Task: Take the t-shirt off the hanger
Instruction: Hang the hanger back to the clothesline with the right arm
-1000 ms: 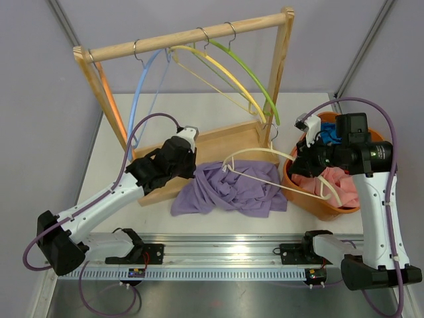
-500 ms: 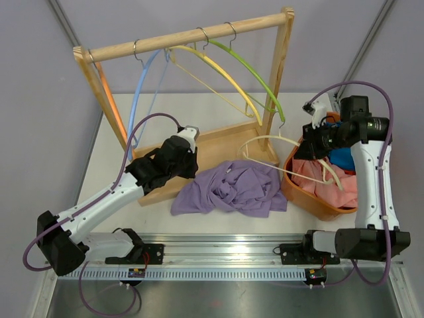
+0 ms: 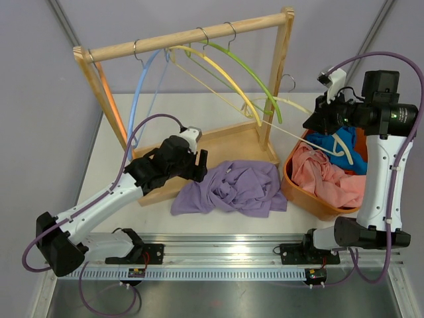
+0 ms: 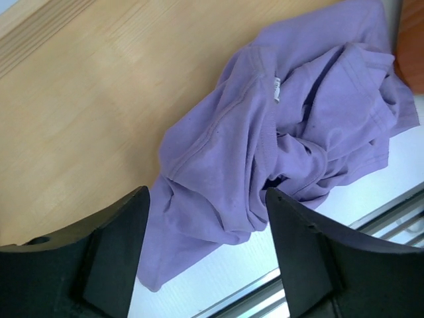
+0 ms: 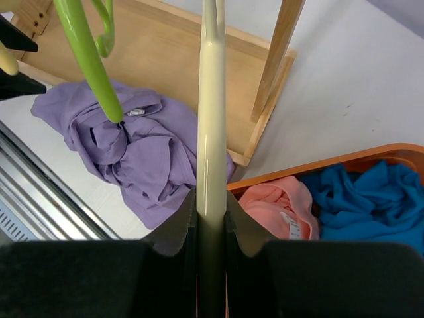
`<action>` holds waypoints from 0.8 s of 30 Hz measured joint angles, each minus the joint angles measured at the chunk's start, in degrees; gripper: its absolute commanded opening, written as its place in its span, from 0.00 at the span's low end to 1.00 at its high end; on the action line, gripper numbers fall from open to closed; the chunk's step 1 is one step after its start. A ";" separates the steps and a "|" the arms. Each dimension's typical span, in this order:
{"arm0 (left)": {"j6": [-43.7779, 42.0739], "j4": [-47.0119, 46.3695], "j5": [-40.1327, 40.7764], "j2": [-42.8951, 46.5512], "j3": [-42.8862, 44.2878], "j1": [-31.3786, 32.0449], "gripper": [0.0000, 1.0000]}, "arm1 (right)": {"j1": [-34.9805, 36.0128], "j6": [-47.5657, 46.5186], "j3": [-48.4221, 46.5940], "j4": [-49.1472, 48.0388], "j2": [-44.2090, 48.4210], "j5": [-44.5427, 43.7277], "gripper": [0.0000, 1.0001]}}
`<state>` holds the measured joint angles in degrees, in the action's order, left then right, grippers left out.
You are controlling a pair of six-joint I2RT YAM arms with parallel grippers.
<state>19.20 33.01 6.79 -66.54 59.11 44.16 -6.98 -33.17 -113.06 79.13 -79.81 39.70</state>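
Observation:
The purple t-shirt (image 3: 232,189) lies crumpled on the table in front of the wooden rack, free of any hanger. My left gripper (image 3: 201,165) hovers at its left edge, open, and the shirt (image 4: 285,132) spreads below and beyond its fingers (image 4: 209,199). My right gripper (image 3: 329,119) is raised above the orange basket, shut on the bare cream hanger (image 3: 291,101). In the right wrist view the hanger's bar (image 5: 211,99) runs straight up from between the jaws (image 5: 211,205), with the shirt (image 5: 132,152) far below it.
The wooden rack (image 3: 192,40) carries blue, yellow and green hangers (image 5: 86,53); its post (image 5: 278,53) stands close to the cream hanger. The orange basket (image 3: 298,192), at the right, holds pink and blue clothes. The rack's wooden base (image 3: 225,142) lies behind the shirt.
My left gripper has opened. My right arm has lifted the cream hanger off the shirt, up and back toward the rack's right post.

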 measured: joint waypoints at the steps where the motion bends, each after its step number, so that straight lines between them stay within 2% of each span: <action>1: -0.33 -0.11 -0.48 0.15 0.00 0.00 0.85 | 0.00 -0.07 -1.49 0.11 -0.50 -0.02 0.00; 7: -1.73 -1.57 -5.16 2.80 0.00 0.00 0.99 | 0.42 0.50 -12.76 0.11 -5.81 0.00 0.00; 11: -2.71 -2.54 -9.07 4.83 0.00 -0.04 0.99 | 2.62 2.21 -20.00 -0.11 -9.99 -0.37 0.00; 19: -3.30 -3.15 -12.79 8.11 -0.55 -0.04 0.99 | 13.16 10.71 -31.32 -4.74 -17.16 -6.86 0.00; 24: -3.28 -3.26 -13.09 9.53 -1.09 -0.04 0.99 | 14.78 14.43 -35.06 -8.11 -20.46 -11.10 0.00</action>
<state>15.92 29.76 -6.31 -57.01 58.02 44.12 7.79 -18.74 -148.11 71.02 -100.27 28.60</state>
